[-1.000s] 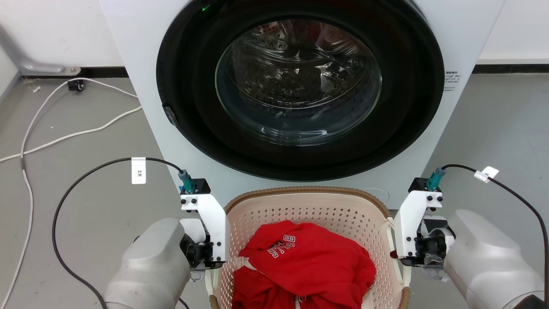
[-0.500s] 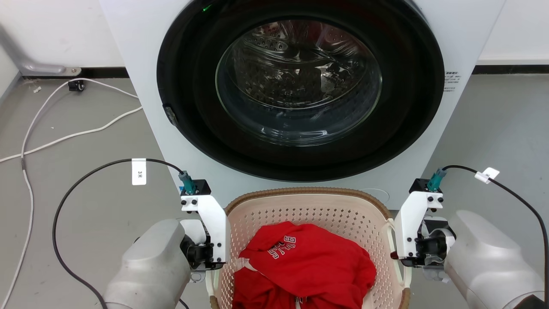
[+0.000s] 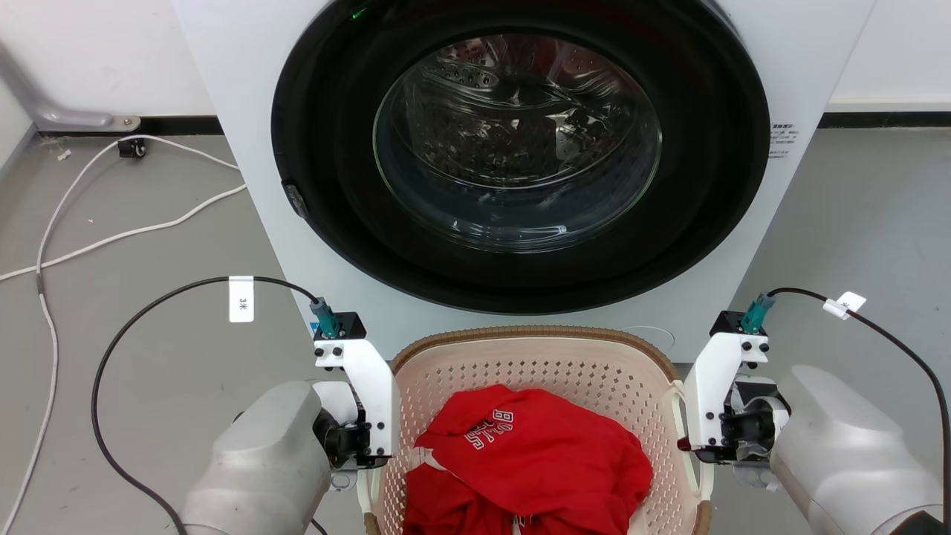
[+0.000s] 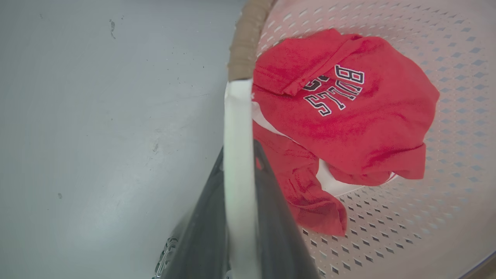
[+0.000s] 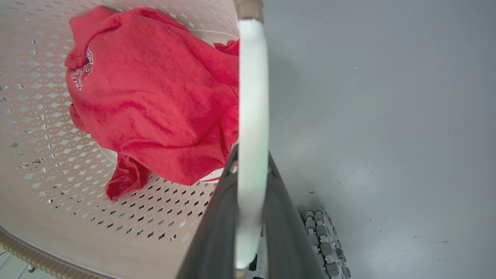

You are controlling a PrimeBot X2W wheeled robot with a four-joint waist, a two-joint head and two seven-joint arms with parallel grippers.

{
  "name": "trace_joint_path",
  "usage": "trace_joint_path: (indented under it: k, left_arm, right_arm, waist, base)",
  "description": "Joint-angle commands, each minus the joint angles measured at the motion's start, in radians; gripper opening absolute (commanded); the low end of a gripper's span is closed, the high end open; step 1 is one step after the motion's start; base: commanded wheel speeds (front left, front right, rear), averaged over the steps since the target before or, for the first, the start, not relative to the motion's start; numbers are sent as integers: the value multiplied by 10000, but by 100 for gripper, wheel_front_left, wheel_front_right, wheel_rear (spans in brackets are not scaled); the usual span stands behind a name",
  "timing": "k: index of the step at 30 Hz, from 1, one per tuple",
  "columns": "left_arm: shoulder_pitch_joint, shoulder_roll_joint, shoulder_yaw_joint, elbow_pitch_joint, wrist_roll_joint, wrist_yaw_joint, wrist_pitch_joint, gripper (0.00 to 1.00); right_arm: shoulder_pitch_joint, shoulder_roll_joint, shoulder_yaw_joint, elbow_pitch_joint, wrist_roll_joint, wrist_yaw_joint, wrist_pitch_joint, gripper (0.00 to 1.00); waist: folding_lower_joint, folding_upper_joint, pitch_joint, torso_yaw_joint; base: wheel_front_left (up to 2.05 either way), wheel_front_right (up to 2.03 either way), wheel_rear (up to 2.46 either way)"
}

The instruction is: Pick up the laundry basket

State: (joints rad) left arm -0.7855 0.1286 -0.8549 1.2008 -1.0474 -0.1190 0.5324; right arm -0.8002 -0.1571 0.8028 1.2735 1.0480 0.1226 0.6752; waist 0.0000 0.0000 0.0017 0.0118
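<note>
red shirt [image 4: 348, 116]: "BULLS", white letters | white cable tag [image 3: 241, 299], 9 o'clock in head view: "3米" | washer sticker [image 3: 782, 141], 2 o'clock: too small to read

You see a cream basket [image 3: 535, 368] pierced with diamond holes, its rim [image 3: 520, 331] brown and woven-looking, its handles [image 4: 237, 128] white. The shirt [image 3: 550, 461] is red with white, dark-edged lettering. The washer [image 3: 223, 89] is white, its door [image 3: 319, 148] black.
</note>
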Motion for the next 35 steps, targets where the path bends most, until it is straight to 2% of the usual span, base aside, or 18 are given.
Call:
trace_joint_path:
  k: [1, 35]
  left_arm:
    - [-50, -477, -36, -268, -147, -205, -88, 0]
    - [-124, -468, -551, -199, -642, -206, -256, 0]
  right_arm:
    - [-95, 555, -10, -224, 186, 147, -7, 0]
    - [-40, 546, 103, -175, 404, 149, -58, 0]
  waist:
    - [0, 0, 8, -4]
    - [0, 0, 45, -2]
  base:
    - [0, 0, 0]
    - [0, 0, 0]
